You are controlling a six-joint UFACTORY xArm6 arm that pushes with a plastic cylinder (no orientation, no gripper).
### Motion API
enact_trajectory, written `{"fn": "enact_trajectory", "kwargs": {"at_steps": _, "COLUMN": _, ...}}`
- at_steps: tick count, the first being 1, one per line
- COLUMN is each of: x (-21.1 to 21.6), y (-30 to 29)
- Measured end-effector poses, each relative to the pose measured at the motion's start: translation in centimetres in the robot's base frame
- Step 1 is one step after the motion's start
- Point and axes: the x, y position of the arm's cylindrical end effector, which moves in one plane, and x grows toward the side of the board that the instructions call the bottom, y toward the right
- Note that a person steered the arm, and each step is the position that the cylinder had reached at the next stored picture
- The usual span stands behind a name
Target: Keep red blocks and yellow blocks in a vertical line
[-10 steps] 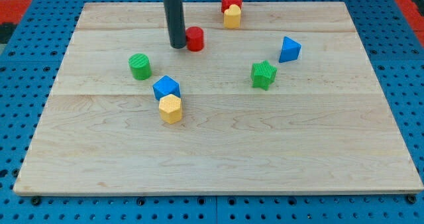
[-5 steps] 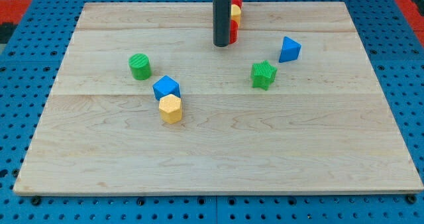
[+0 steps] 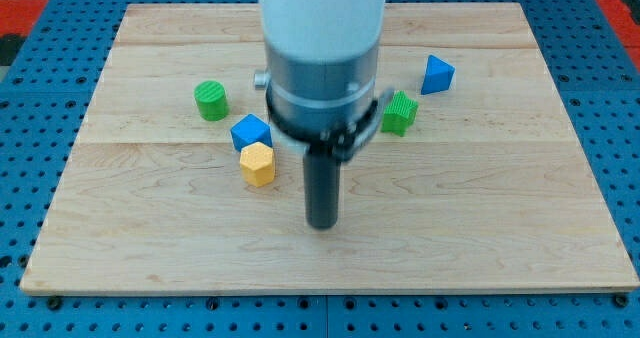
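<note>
My tip (image 3: 321, 222) rests on the wooden board (image 3: 480, 218) in the lower middle, to the right of and slightly below the yellow hexagonal block (image 3: 257, 164). The blue cube (image 3: 250, 132) touches the yellow block from above. The arm's white and grey body fills the view's top centre and hides the red blocks and the other yellow block. A green cylinder (image 3: 211, 99) stands at the left. A green star block (image 3: 401, 112) shows partly behind the arm at the right.
A blue triangular block (image 3: 436, 74) sits at the upper right. Blue pegboard (image 3: 30, 178) surrounds the board on all sides.
My tip has moved from the view's top centre, beside the red and yellow blocks, down to the lower middle. The arm now covers those top blocks.
</note>
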Motion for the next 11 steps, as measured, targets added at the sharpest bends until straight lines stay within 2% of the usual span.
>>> {"fn": "enact_trajectory", "kwargs": {"at_steps": 1, "x": -1.7, "y": -8.0}}
{"fn": "enact_trajectory", "kwargs": {"at_steps": 3, "x": -5.2, "y": -6.2}}
{"fn": "enact_trajectory", "kwargs": {"at_steps": 4, "x": -5.8, "y": -9.2}}
{"fn": "enact_trajectory", "kwargs": {"at_steps": 5, "x": -6.3, "y": -8.7}}
{"fn": "enact_trajectory", "kwargs": {"at_steps": 6, "x": -7.6, "y": -2.5}}
{"fn": "enact_trajectory", "kwargs": {"at_steps": 7, "x": -7.9, "y": 0.4}}
{"fn": "enact_trajectory", "kwargs": {"at_steps": 8, "x": -13.9, "y": 0.2}}
{"fn": "enact_trajectory", "kwargs": {"at_steps": 9, "x": -17.8, "y": 0.1}}
{"fn": "enact_trajectory", "kwargs": {"at_steps": 11, "x": -17.9, "y": -5.8}}
